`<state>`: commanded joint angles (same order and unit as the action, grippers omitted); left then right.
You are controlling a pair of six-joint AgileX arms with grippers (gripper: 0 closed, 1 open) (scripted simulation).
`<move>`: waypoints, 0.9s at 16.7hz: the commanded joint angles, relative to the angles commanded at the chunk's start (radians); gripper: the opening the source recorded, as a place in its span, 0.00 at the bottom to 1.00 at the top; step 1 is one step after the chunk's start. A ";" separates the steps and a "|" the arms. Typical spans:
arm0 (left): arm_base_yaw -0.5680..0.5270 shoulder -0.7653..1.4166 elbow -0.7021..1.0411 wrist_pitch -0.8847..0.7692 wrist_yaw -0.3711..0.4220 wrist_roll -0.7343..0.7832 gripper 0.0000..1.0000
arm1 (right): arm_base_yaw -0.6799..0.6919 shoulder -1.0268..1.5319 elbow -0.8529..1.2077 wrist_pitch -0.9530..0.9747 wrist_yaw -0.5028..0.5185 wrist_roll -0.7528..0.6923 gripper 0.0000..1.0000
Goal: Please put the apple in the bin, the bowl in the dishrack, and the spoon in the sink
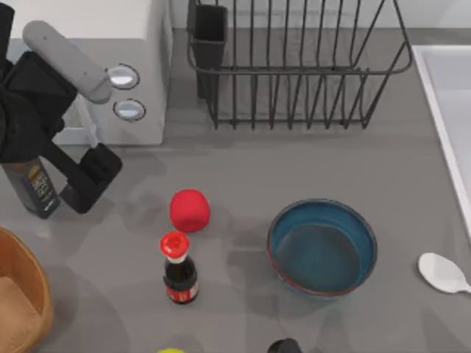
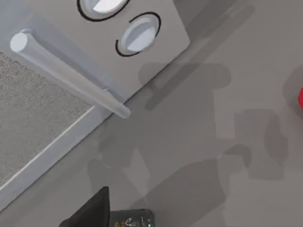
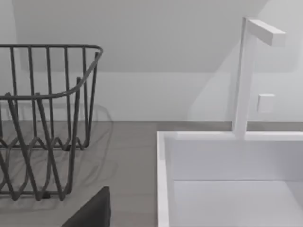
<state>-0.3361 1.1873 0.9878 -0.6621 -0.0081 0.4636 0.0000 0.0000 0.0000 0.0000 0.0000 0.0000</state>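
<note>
Left pincer (image 1: 92, 176) hovering left of apple (image 1: 190, 209), finger state cannot tell. Bowl (image 1: 322, 248), dishrack (image 1: 294, 66), sink (image 1: 450, 110) sitting empty; bin (image 1: 29, 290) contents unclear.

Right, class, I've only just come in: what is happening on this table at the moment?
The left gripper hangs at the table's left, in front of the microwave, with a gap between it and the apple; it holds nothing. The apple, the bowl and the spoon all lie on the table, none yet in the bin, dishrack or sink. A sauce bottle stands just in front of the apple.
</note>
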 joint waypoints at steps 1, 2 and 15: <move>-0.024 0.096 0.075 -0.049 0.000 0.035 1.00 | 0.000 0.000 0.000 0.000 0.000 0.000 1.00; -0.047 0.190 0.148 -0.097 -0.001 0.070 1.00 | 0.000 0.000 0.000 0.000 0.000 0.000 1.00; -0.219 0.920 0.672 -0.466 0.001 0.331 1.00 | 0.000 0.000 0.000 0.000 0.000 0.000 1.00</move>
<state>-0.5546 2.1069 1.6598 -1.1277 -0.0073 0.7950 0.0000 0.0000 0.0000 0.0000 0.0000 0.0000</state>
